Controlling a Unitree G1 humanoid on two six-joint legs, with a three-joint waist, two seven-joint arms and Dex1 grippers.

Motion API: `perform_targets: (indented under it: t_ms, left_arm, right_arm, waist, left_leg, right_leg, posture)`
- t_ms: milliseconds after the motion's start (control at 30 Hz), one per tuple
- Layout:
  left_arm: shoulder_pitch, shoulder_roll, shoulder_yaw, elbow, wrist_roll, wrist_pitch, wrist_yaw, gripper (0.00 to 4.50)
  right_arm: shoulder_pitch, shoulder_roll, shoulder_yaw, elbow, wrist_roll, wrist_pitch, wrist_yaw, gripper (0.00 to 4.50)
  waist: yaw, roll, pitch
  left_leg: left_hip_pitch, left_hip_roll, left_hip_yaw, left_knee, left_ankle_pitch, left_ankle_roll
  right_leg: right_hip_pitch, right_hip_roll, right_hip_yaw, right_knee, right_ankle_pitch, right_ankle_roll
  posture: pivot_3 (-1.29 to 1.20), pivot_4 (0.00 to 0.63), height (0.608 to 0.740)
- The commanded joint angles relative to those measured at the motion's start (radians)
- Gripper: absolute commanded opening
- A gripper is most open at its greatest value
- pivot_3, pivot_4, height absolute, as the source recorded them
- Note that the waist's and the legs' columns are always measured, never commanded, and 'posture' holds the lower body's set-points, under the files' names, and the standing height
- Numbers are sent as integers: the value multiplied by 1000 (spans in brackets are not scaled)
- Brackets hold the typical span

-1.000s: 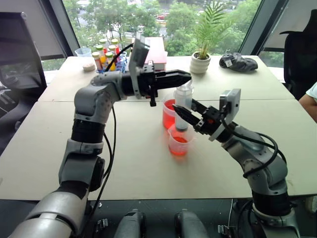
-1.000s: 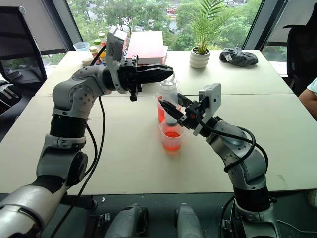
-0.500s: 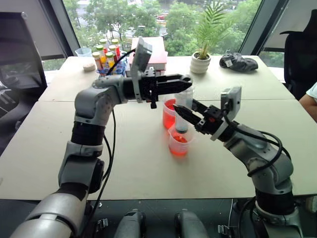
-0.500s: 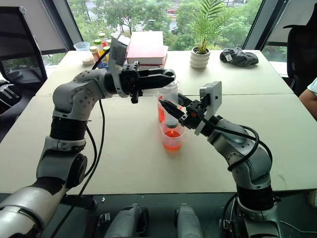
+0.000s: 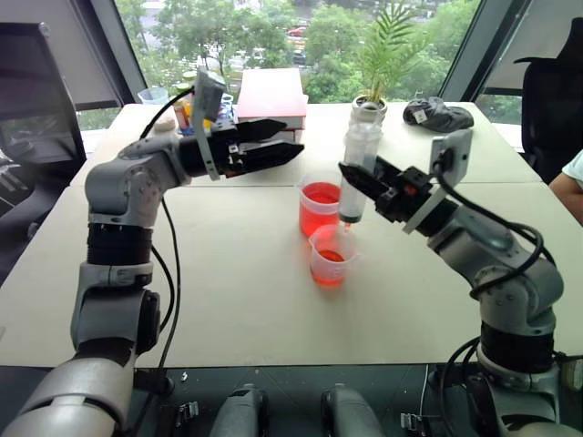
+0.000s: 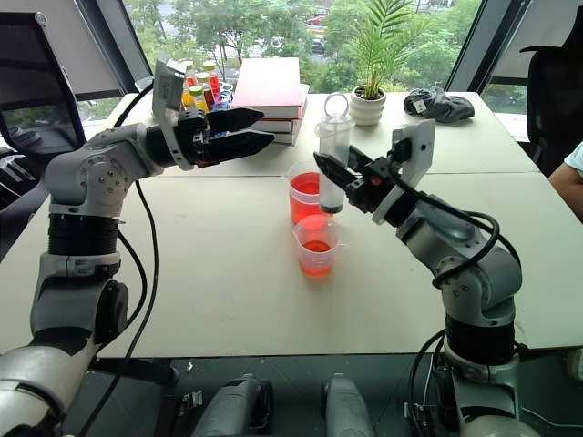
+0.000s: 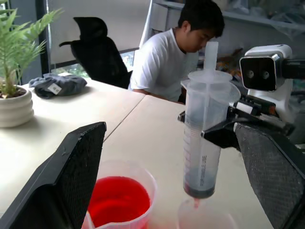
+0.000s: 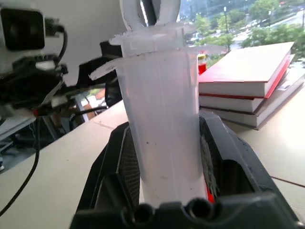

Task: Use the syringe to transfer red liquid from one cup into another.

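Note:
My right gripper (image 5: pixel 357 180) is shut on the barrel of the clear syringe (image 5: pixel 358 164) and holds it nearly upright. The syringe's red tip hangs just above the smaller cup (image 5: pixel 331 260), which holds a little red liquid (image 5: pixel 332 257). The larger cup (image 5: pixel 318 208) stands right behind it, about half full of red liquid. My left gripper (image 5: pixel 291 138) is open and empty. It hovers over the table to the left of the syringe, well apart from it. In the left wrist view the syringe (image 7: pixel 202 138) shows between the open fingers (image 7: pixel 71 176), with the plunger seal low in the barrel.
A stack of red books (image 5: pixel 271 94), several small capped bottles (image 5: pixel 187 102) and a potted plant (image 5: pixel 370 111) stand at the far side of the table. A dark bundle (image 5: pixel 438 115) lies at the far right. A person (image 7: pixel 171 57) sits beyond the table's right edge.
My left gripper has opened, let go of the syringe's top and drawn back to the left. My right gripper has lifted the syringe, raising its tip to just above the smaller cup.

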State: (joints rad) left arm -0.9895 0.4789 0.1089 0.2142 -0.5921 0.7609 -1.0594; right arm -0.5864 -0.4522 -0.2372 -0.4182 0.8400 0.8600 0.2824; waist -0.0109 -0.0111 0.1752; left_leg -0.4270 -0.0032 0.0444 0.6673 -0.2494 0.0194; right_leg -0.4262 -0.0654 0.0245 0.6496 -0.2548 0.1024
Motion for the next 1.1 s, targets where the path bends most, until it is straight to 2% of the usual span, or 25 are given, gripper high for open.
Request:
perform_targets:
  t_ms: [33,133,300,533,667,733,767,867,967,1100]
  left_arm:
    - [42,12,18,-74,-24,15,31,4414]
    - [101,8,7,-133,-30,15,48,4414]
    - [156,-3,-15,-186,-23,-3,66,4414]
    - [237,10,-39,-243,-16,-26,59,4414]
    - [275,23,-45,-278,-12,-24,70,4414]
    - [292,30,-45,-295,-13,-17,81,4500]
    - [298,33,-44,-301,-15,-15,85,4500]
    - [315,45,-48,-322,-22,-8,87,4500]
    - [330,61,-42,-347,-41,21,91,4500]
    - [363,105,-35,-386,-63,52,81,4500]
  right_arm:
    - [-170,-101,-157,122,144,236,-162,1367]
    - [-264,-249,-133,323,62,464,-214,1367]
    - [-294,-341,-16,547,-15,607,-126,1367]
    - [-328,-365,220,794,-179,557,73,1367]
    - [-340,-349,291,869,-250,509,158,1367]
    - [-354,-335,299,912,-282,481,183,2376]
    - [-360,-331,299,923,-294,475,195,2732]
    - [-376,-326,277,935,-313,479,219,4309]
    - [-360,-371,218,815,-298,518,233,4415]
    - [-232,-460,78,446,-223,549,269,4415]
  waist:
    - [2,0,0]
    - [5,-1,-1]
    - [-5,-2,-1]
    - [-7,-1,-1]
    - [-3,-1,-1]
    - [-4,-1,-1]
    - [-3,-1,-1]
    - [-3,-1,-1]
    - [-2,-1,-1]
    - [4,-1,-1]
  left_leg:
    - [0,0,0,0,0,0]
    - [-1,-1,0,-1,0,0]
    - [-1,-1,1,-4,0,0]
    - [0,-1,3,-3,0,0]
    - [-1,-1,3,-3,0,0]
    - [-1,-1,2,-3,0,0]
    - [-1,-1,2,-3,0,0]
    - [-1,-1,2,-2,0,0]
    - [-1,-1,2,-2,0,0]
    - [-1,-1,1,-4,-1,0]
  right_leg:
    - [0,-1,0,0,0,0]
    - [0,-5,-1,-2,0,0]
    - [0,-7,0,-4,0,-1]
    - [-1,-4,0,-3,0,0]
    - [-1,-2,1,-3,0,0]
    - [-1,-1,1,-3,0,0]
    - [-1,-1,1,-3,0,0]
    - [-1,-1,1,-3,0,0]
    - [-1,-1,0,-3,0,0]
    - [-1,-2,0,-4,0,0]
  posture:
    - [0,150,740]
    - [0,150,740]
    - [0,150,740]
    - [0,150,740]
    - [0,150,740]
    - [0,150,740]
    - [0,150,740]
    - [0,150,740]
    - [0,150,740]
    - [0,150,740]
